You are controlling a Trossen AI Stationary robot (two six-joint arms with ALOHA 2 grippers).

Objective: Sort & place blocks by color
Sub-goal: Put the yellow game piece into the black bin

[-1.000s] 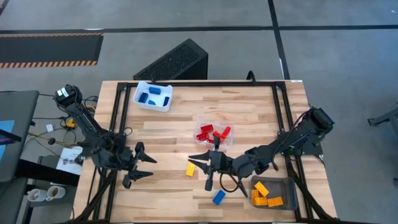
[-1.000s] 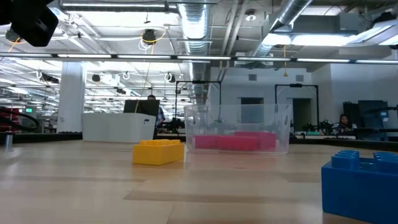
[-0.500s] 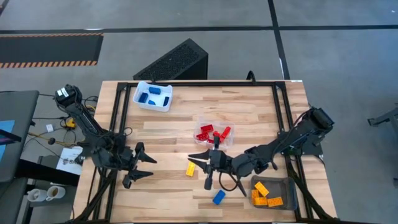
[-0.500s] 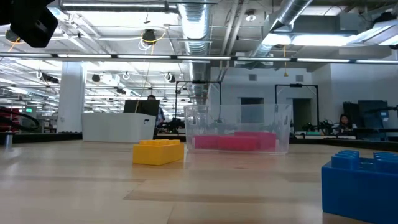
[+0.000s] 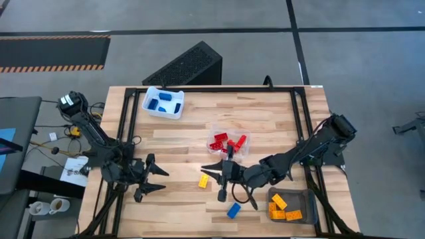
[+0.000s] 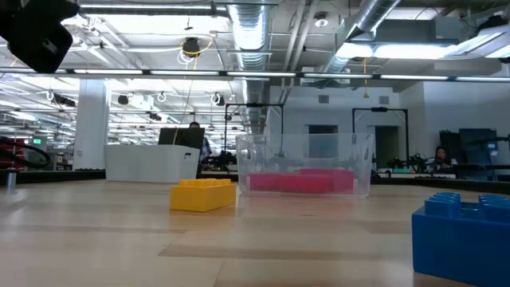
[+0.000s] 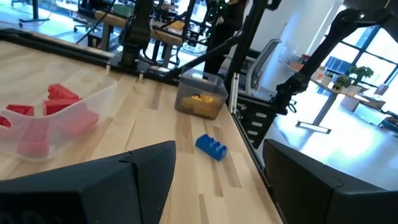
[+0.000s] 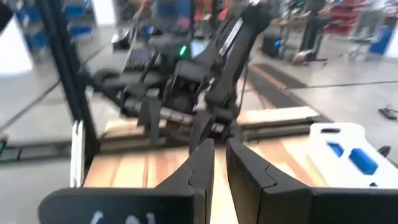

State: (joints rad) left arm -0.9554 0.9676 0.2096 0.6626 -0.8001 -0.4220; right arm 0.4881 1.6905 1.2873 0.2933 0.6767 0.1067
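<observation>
two blocks lie loose on the bench (image 5: 265, 119): a blue block (image 5: 233, 210) at the near edge and a yellow block (image 5: 204, 180) farther in. the risk, i judge, is the right gripper (image 5: 222, 179), jaws slightly open and holding nothing, sweeping one aside, since it hangs between them, just beside the yellow. the left gripper (image 5: 154, 181), jaws apart, waits well off. beyond sit the red blocks (image 5: 227, 142) in their clear tray (image 5: 214, 129).

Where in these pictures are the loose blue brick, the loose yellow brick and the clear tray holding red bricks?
loose blue brick (image 5: 233, 210): high view, middle of its top.
loose yellow brick (image 6: 203, 194): low view, middle of its facing side.
clear tray (image 6: 360, 163): low view, its right wall above the red bricks.
</observation>
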